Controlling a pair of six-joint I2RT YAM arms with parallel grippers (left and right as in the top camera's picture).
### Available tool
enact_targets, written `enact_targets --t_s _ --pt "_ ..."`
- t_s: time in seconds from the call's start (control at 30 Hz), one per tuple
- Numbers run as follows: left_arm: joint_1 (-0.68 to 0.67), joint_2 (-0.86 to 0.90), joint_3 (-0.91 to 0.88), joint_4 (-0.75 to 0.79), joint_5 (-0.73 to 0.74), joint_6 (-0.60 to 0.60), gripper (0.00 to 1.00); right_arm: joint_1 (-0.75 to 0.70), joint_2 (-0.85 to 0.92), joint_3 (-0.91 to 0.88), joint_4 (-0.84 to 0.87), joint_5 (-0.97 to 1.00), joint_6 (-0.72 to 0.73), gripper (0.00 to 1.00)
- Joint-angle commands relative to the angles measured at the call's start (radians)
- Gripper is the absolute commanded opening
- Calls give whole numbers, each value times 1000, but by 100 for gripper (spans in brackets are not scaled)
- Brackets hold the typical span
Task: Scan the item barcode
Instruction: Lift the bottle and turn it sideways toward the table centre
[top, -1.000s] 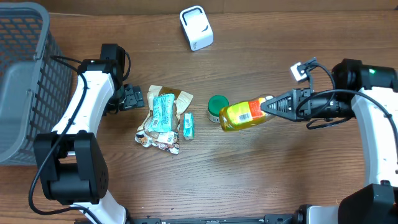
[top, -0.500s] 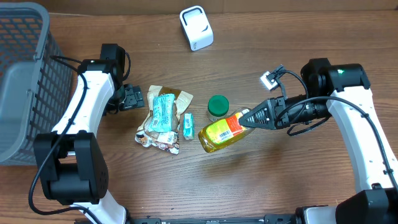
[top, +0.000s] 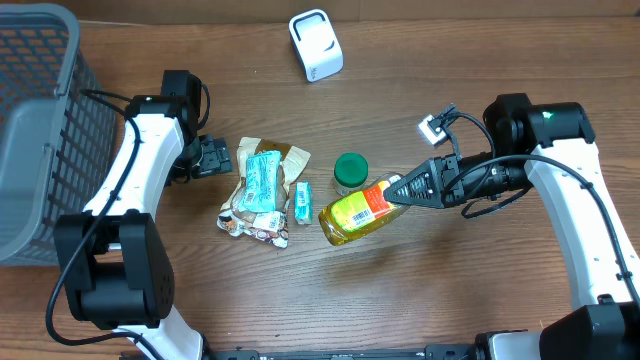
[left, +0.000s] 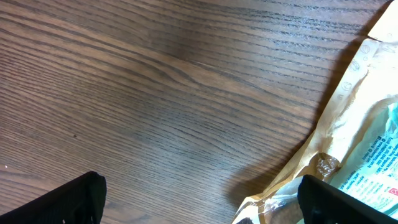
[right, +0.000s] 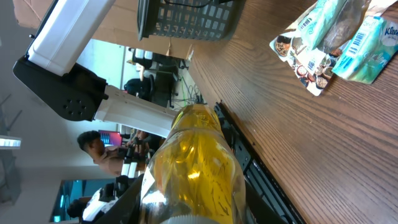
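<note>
My right gripper (top: 402, 189) is shut on the cap end of a yellow bottle (top: 358, 211) and holds it above the table, tilted, with its red and white label facing up. In the right wrist view the bottle (right: 193, 162) fills the space between the fingers. The white scanner (top: 316, 44) stands at the far edge of the table, well away from the bottle. My left gripper (top: 207, 157) is open just left of a pile of snack packets (top: 262, 190), low over bare wood (left: 155, 106), with a packet's edge (left: 367, 149) by its right finger.
A green-lidded round tub (top: 350, 169) sits just above the bottle. A small blue-green tissue pack (top: 303, 201) lies beside the packets. A grey mesh basket (top: 35, 130) stands at the far left.
My right gripper has carried the bottle left and toward the near edge, past the green tub, then held still. The left arm has not moved.
</note>
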Motion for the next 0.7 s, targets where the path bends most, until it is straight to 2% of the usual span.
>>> enact_targets --t_s 0.0,0.43,0.67 --pt "5 -8 16 1 -8 7 99 4 -24 3 -1 -58 3 4" --pt "5 -8 16 1 -8 7 100 4 -24 3 6 -76 -2 4" --pt "5 -8 16 1 -8 7 100 4 -24 3 66 -71 -1 4"
